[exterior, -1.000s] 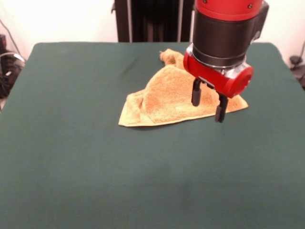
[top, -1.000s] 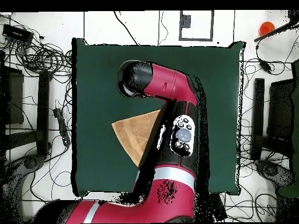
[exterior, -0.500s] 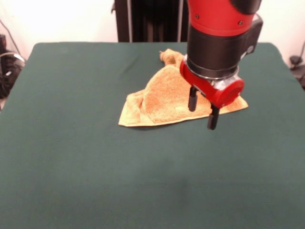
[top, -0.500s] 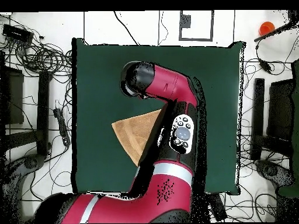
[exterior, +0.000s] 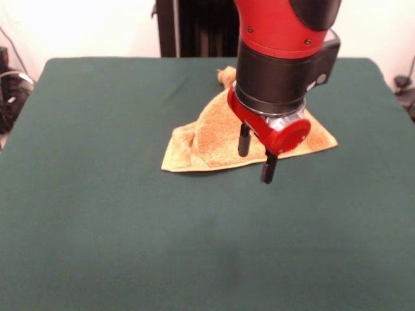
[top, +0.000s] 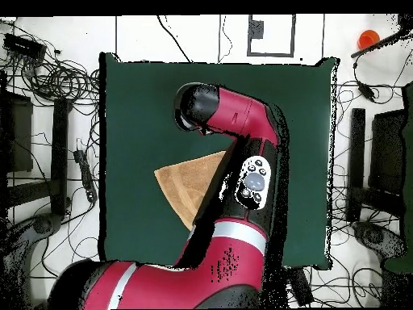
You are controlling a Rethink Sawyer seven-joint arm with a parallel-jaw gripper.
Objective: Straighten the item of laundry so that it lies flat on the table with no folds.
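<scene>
Laundry (exterior: 220,133) folded on the table (exterior: 97,214), behind the spread, empty fingers (exterior: 267,168) poised above its near edge.

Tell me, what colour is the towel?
Golden tan-orange. The towel shows best in the front view, lying on the dark green table.

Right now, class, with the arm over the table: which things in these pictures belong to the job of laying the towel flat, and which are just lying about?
Part of the job:
towel, folded and bunched
table, under its green cloth
gripper, open and holding nothing, in front of the towel

Just lying about:
cables on the floor beside the table
orange thing at the room's edge
</scene>
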